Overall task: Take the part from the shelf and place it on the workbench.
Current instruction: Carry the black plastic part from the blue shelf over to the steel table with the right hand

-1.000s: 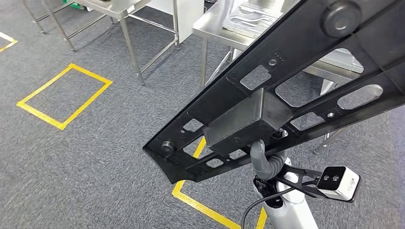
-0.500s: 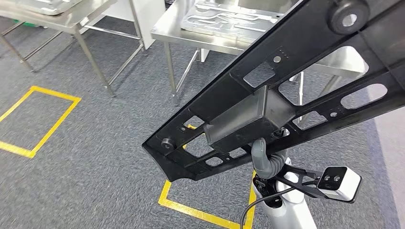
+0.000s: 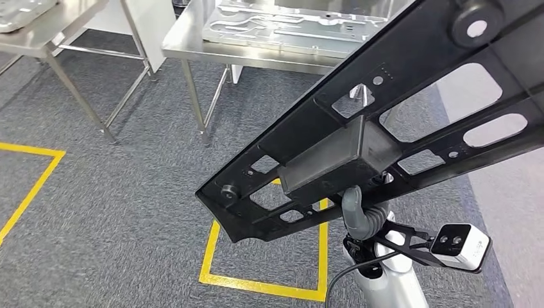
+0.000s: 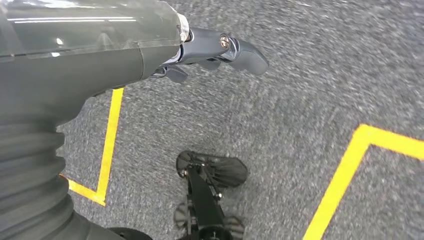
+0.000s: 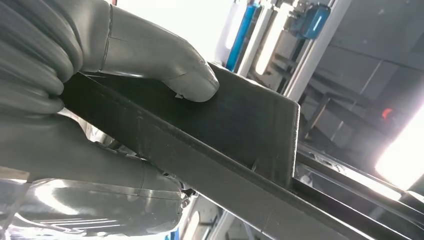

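**Right hand carries the black frame part over the carpet**

Right hand (image 3: pixel 357 212) grips the long black plastic frame part (image 3: pixel 385 122) from beneath, at the box-shaped block on its underside; in the right wrist view the thick grey thumb (image 5: pixel 170 65) presses flat on the block's dark face (image 5: pixel 240 120). The part is held in the air, tilted, rising from its lower end near the middle of the head view to the upper right corner. Left hand (image 4: pixel 215 50) hangs above the grey carpet (image 4: pixel 310 90), holding nothing, its dark fingers loosely extended. Beyond the part stands a steel workbench (image 3: pixel 192 45) with a flat metal plate (image 3: pixel 289 25) lying on it. Yellow tape squares (image 3: pixel 269 282) mark the carpet below the part.
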